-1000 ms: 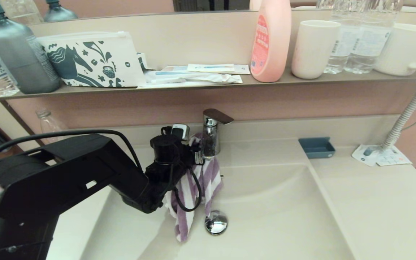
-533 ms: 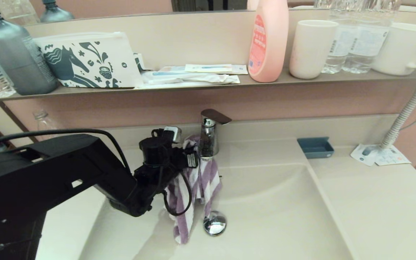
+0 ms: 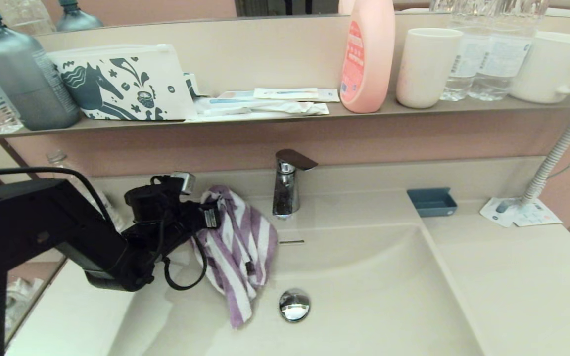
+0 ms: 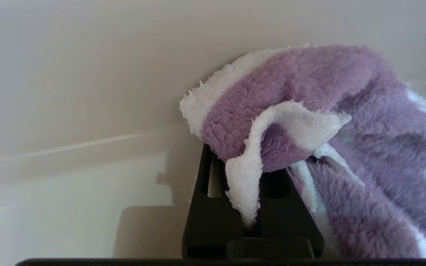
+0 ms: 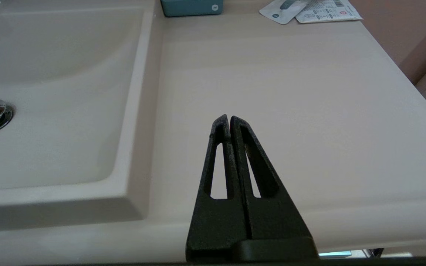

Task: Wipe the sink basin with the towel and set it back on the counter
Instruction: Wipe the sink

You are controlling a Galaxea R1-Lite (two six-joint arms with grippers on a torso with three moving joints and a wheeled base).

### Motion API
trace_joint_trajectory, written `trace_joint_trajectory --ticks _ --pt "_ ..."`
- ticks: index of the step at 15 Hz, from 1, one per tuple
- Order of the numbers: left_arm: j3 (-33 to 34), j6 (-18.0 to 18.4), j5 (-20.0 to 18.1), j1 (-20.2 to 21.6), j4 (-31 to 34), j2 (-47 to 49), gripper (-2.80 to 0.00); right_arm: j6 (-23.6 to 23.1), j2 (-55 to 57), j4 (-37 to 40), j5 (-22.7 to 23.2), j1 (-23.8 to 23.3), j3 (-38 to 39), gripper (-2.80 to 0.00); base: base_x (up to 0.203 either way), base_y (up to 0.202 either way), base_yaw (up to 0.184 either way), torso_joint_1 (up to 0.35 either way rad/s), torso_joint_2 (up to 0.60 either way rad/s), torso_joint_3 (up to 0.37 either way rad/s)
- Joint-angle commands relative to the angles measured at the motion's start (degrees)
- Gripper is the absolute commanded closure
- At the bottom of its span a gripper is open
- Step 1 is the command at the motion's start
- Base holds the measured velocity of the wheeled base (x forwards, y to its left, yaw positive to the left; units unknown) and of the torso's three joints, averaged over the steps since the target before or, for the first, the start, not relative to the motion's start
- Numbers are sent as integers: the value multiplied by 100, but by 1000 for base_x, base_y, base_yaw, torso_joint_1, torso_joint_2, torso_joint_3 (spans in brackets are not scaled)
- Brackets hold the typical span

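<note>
While the towel (image 3: 238,247) hung over the far-left part of the sink basin (image 3: 379,291), left of the tap (image 3: 287,183), the left gripper (image 3: 206,217) pinched its upper fold; the left wrist view alone showed fabric between the fingers (image 4: 213,207). Only the right wrist view showed the right gripper (image 5: 229,119), closed and empty, over the near counter (image 5: 290,92).

The left arm reaches in from the robot's left at mid height, forearm angled forward and toward the middle, its wrist trailing a looped black cable. The left end effector (image 3: 209,213) has its fingers (image 4: 213,207) pressed together on a fold of cloth. The right end effector (image 5: 230,120) hangs low at the robot's right, fingers closed flat against each other, gripping nothing.
</note>
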Motion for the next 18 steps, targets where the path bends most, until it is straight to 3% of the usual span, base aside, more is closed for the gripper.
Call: trace_joint_trajectory --ticks 1,4,8,12,18 --pt "41 88 -122 377 -67 -15 0 -2 5 3 1 2 0 0 0 0 0 0 0 0" --pt "165 319 -578 917 -67 -82 0 3 5 3 1 2 0 0 0 0 0 0 0 0" --pt "210 352 -630 1036 -58 -165 0 3 5 3 1 2 0 0 0 0 0 0 0 0" --pt "193 324 -462 492 -58 -152 0 0 5 3 1 2 0 0 0 0 0 0 0 0" --pt "-318 -66 480 -927 -17 229 0 4 5 3 1 2 0 0 0 0 0 0 0 0"
